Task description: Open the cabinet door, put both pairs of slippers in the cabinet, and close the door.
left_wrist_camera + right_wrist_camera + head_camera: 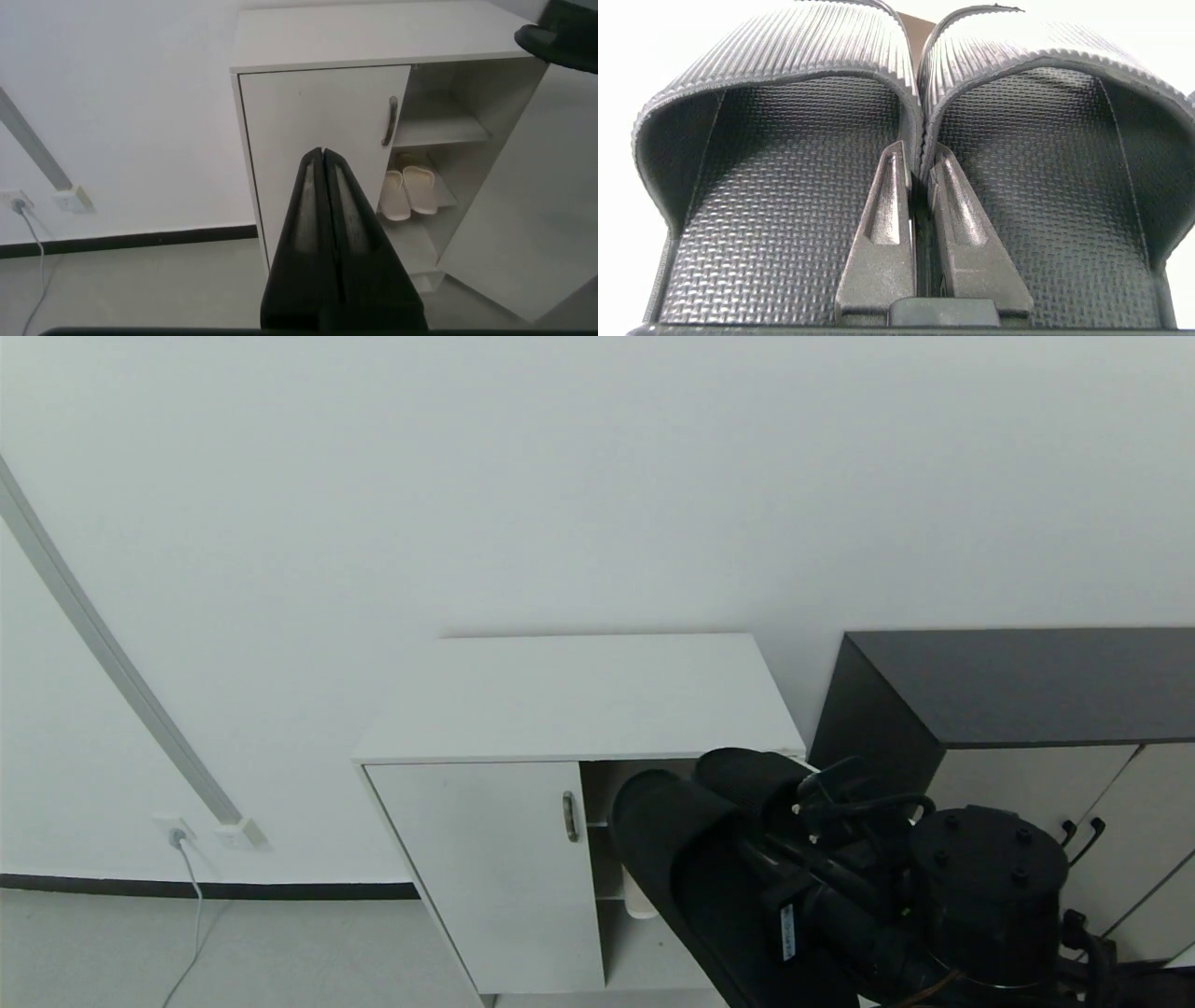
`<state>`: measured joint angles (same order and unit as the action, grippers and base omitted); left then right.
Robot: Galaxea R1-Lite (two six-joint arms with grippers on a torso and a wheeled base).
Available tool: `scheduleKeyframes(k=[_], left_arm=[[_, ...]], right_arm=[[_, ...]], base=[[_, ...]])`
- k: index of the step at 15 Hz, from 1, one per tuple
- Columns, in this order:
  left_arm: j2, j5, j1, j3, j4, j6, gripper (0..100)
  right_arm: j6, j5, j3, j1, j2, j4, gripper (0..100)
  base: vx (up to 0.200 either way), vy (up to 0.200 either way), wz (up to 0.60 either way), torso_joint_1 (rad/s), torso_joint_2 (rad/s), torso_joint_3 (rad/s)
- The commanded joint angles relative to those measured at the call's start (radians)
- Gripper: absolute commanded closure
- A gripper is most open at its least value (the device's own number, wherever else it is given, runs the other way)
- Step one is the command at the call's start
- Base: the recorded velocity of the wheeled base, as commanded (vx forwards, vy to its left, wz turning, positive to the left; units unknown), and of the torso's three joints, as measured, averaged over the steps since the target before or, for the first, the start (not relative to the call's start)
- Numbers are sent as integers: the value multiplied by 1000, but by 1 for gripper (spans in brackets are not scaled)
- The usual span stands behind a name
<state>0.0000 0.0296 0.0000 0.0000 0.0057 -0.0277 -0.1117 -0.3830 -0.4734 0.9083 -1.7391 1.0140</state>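
The white cabinet [579, 700] has its left door [485, 868] closed and its right door [523, 205] swung open. A pair of pale slippers [411, 191] lies on a shelf inside. My right gripper [917, 159] is shut on the adjoining inner walls of a black pair of slippers [906, 103], pinching them together. That black pair [691, 821] hangs in front of the open right compartment, at about the height of the cabinet's top or above. My left gripper [323, 159] is shut with nothing in it, some way back from the cabinet and pointing at the closed left door.
A dark-topped cabinet [1018, 681] stands right of the white one. A wall socket with a grey cable [177, 840] is low on the wall to the left. Bare floor [233, 952] lies in front and left of the cabinet.
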Motion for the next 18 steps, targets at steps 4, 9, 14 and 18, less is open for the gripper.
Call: scheduleKeyframes(k=[4, 9, 14, 18], left_arm=[[0, 0, 0, 0, 0, 0, 100], [0, -2, 0, 0, 0, -1, 100], [0, -2, 0, 0, -1, -1, 100], [0, -2, 0, 0, 0, -1, 100]], right_arm=[[0, 1, 12, 14, -11, 0, 100], [0, 3, 16, 17, -16, 0, 100], [0, 3, 19, 17, -17, 0, 100], [1, 3, 22, 17, -17, 0, 100]], base=[[0, 0, 0, 0, 0, 0], [0, 0, 0, -145, 318, 179], [0, 0, 0, -167, 380, 208], [0, 0, 0, -224, 526, 300]])
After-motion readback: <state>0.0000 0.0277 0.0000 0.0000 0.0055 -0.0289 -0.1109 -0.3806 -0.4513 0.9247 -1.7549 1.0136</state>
